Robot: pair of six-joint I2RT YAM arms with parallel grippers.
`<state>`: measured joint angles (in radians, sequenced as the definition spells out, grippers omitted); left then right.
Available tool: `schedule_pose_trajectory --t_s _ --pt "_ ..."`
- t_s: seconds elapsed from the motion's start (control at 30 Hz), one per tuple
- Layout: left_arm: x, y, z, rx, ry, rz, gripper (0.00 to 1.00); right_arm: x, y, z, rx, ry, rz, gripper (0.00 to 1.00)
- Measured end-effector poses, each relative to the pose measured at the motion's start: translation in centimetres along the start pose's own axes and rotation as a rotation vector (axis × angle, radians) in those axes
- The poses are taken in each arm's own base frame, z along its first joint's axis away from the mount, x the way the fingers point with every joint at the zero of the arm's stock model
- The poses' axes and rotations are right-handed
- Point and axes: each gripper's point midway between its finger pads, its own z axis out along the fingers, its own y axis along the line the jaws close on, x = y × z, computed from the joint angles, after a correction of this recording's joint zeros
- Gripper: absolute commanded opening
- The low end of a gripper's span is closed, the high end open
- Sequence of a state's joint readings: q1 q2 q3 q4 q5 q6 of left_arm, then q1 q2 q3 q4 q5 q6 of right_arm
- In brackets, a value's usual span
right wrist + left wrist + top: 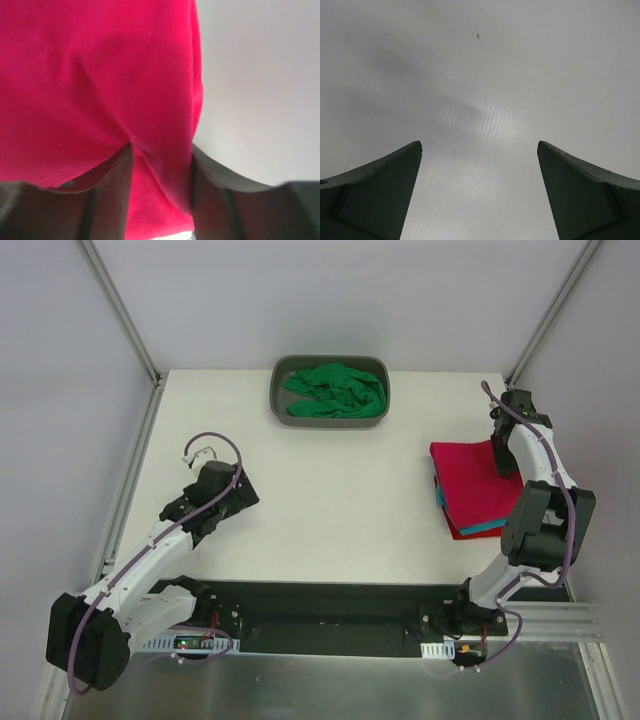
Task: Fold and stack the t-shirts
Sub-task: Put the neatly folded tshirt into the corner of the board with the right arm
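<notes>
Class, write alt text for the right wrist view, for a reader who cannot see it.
A crimson-pink t-shirt fills most of the frame, a creased fold lying loose between the opening dark fingers of the right claw. White table shows at right.

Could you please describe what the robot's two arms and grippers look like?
Both the left arm and right arm have white links joined by bulky black joints, with a purple cable looping along each. The left gripper and right gripper each have two dark, wedge-shaped fingers tapering towards the tips. No markings show.
</notes>
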<state>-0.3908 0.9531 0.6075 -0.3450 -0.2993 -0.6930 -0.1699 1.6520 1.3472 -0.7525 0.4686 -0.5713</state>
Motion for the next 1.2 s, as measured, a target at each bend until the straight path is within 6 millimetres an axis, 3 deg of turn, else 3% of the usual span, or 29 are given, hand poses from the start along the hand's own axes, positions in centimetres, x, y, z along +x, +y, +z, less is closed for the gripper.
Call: schedule_pose_trajectory --t_s 0.2,0.23,0.43,0.57,0.77,0.93,1.1,1.2 --pt "-0.5 -0.2 -0.6 0.019 -0.023 -0.009 0.99 0.4 -0.3 1.0 0.046 0.043 0.084 0.95" --pt "-0.5 -0.2 -0.7 0.022 -0.026 -0.011 0.99 0.3 -0.4 0.9 0.052 0.042 0.104 0.96" --pt "-0.5 -0.1 -1.0 0.033 -0.038 -0.016 0.99 -0.4 -2.2 -0.5 0.081 0.006 0.286 0.96" --pt "-0.5 0.0 -1.1 0.039 -0.042 -0.018 0.99 -0.3 -2.5 -2.4 -0.039 -0.068 0.502 0.96" --pt "-0.4 -0.1 -1.1 0.047 -0.037 -0.02 0.99 2.1 0.1 -4.6 -0.296 -0.182 0.8 0.96" --pt "-0.3 -0.3 -1.1 0.053 -0.029 -0.02 0.99 3.5 2.4 -1.8 -0.387 -0.091 0.873 0.96" --pt "-0.1 -0.3 -1.1 0.055 -0.018 -0.017 0.99 4.8 2.6 1.0 -0.374 -0.022 0.912 0.96" --pt "0.1 -0.4 -1.0 0.057 -0.011 -0.016 0.99 4.8 3.1 1.4 -0.405 -0.026 0.92 0.96"
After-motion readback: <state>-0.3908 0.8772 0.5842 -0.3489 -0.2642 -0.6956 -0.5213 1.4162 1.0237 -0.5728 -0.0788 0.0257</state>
